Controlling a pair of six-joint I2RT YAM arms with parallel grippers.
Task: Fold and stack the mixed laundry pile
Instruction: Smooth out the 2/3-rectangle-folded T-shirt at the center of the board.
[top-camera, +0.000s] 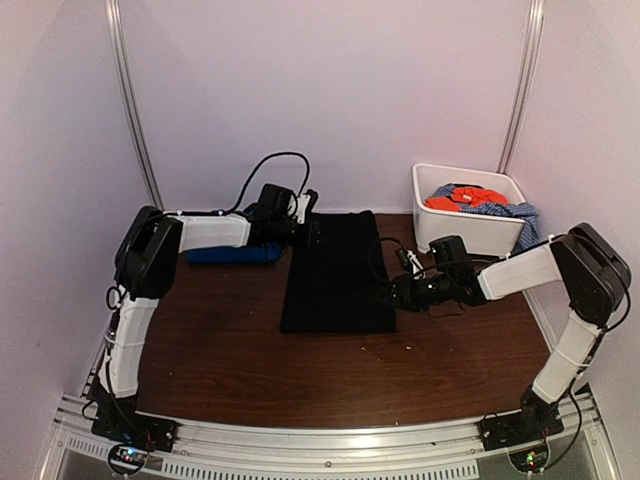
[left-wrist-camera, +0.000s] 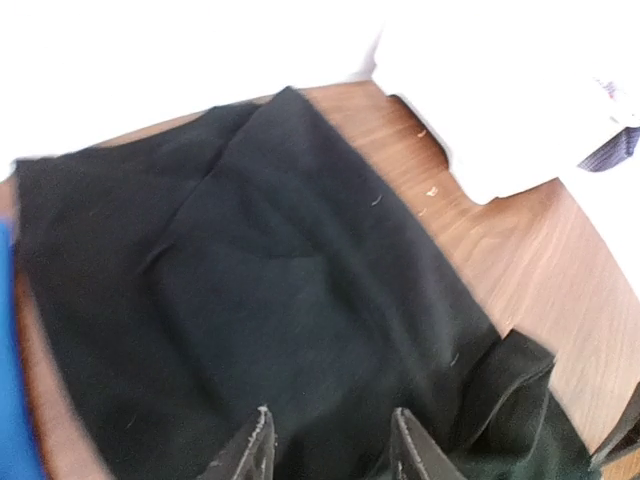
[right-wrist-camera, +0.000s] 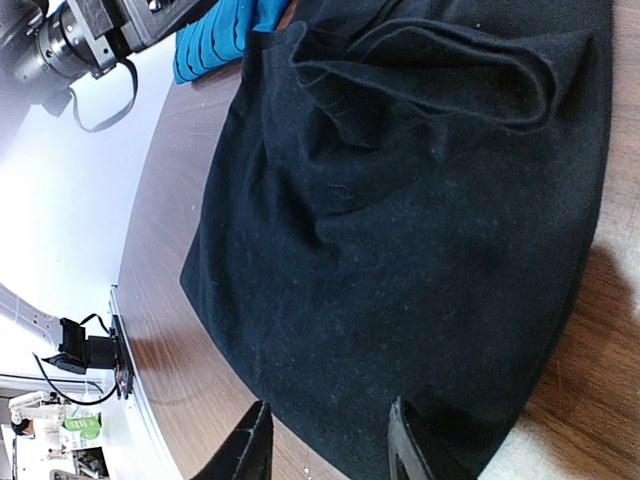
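Note:
A large black garment (top-camera: 335, 275) lies flat as a long rectangle in the middle of the table. My left gripper (top-camera: 311, 222) hovers at its far left corner, open, with only black cloth (left-wrist-camera: 270, 270) below the fingers (left-wrist-camera: 262, 440). My right gripper (top-camera: 386, 297) is at the garment's right edge, open, its fingers hovering above the cloth (right-wrist-camera: 420, 220). A royal-blue garment (top-camera: 232, 254) lies folded under my left forearm. An orange-red garment (top-camera: 465, 198) and a blue-white speckled one (top-camera: 512, 211) sit in the white tub (top-camera: 430, 225).
The tub stands at the back right, with the speckled cloth hanging over its right rim. Bare brown wood lies in front of the black garment and to its left. Small crumbs dot the wood near the tub (left-wrist-camera: 480, 100).

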